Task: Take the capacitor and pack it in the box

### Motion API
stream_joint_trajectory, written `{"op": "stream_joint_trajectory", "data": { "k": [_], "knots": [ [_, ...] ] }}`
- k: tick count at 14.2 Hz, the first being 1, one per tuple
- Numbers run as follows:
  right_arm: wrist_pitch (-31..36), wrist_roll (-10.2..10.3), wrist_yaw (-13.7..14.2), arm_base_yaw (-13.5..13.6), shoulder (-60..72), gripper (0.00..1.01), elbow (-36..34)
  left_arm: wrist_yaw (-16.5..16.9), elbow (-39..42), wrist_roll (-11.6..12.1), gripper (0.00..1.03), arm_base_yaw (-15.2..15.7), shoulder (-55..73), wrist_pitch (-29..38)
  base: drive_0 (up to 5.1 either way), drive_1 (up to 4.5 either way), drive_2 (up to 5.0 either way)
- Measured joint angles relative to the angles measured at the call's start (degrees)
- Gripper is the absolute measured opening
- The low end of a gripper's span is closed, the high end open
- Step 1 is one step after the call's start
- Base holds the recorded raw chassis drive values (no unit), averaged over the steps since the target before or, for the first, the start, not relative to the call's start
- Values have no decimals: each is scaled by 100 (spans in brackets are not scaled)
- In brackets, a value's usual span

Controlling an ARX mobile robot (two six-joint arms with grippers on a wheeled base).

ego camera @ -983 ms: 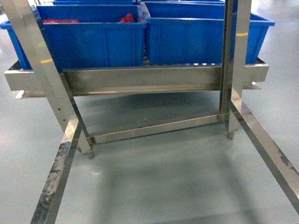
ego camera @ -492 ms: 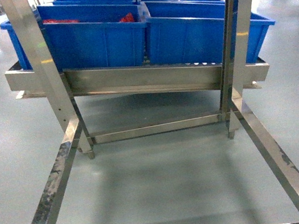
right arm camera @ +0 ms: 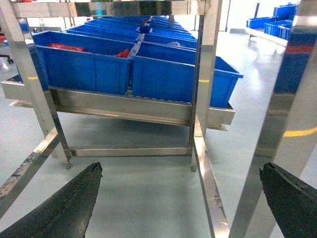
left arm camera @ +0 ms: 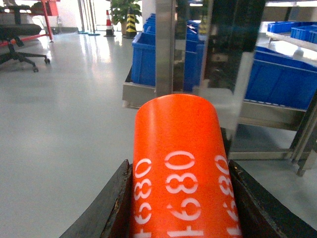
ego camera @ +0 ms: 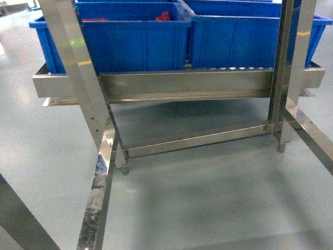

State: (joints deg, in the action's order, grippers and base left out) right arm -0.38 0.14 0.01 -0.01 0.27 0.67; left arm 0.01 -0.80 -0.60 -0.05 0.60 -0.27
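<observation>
An orange cylindrical capacitor (left arm camera: pixel 178 163) printed with white "680" fills the left wrist view. My left gripper (left arm camera: pixel 178 167) is shut on it, one black finger pressed against each side. It hangs above the grey floor in front of the steel rack. My right gripper (right arm camera: pixel 181 168) is open, its black fingertips (right arm camera: pixel 84 191) far apart with only floor and rack rails between them. Neither gripper appears in the head view. The box is out of view in every frame.
A steel rack (ego camera: pixel 185 84) carries several blue bins (ego camera: pixel 140 40), one holding red items (ego camera: pixel 164 17). Upright posts (ego camera: pixel 76 57) and low floor rails (ego camera: pixel 99 199) frame a bay of grey floor (ego camera: pixel 217 206). An office chair (left arm camera: pixel 22 42) and a traffic cone (left arm camera: pixel 108 25) stand far left.
In the head view the rack and bins have shifted to the right, and a slanted steel post has come in at the lower left. No gripper shows in any head frame.
</observation>
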Motion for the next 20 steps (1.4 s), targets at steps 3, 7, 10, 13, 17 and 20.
{"op": "stream_joint_trajectory", "data": {
  "k": [3,7,10,13,17,20],
  "knots": [
    [11,0,-2,0,0,98,0,-2,0,0,44,0,0,-17,-484,261,261],
    [15,0,-11,0,0,98,0,0,0,0,44,0,0,-13,-503,242,242],
    [9,0,0,0,0,98,0,-4,0,0,44,0,0,-11,-494,252,252],
    [22,0,0,0,0,98,0,-4,0,0,44,0,0,9,-498,248,248],
    [28,0,0,0,0,98,0,-4,0,0,44,0,0,11,-499,246,246],
    [0,0,-4,0,0,98,0,-2,0,0,44,0,0,-11,-499,246,246]
  ]
}}
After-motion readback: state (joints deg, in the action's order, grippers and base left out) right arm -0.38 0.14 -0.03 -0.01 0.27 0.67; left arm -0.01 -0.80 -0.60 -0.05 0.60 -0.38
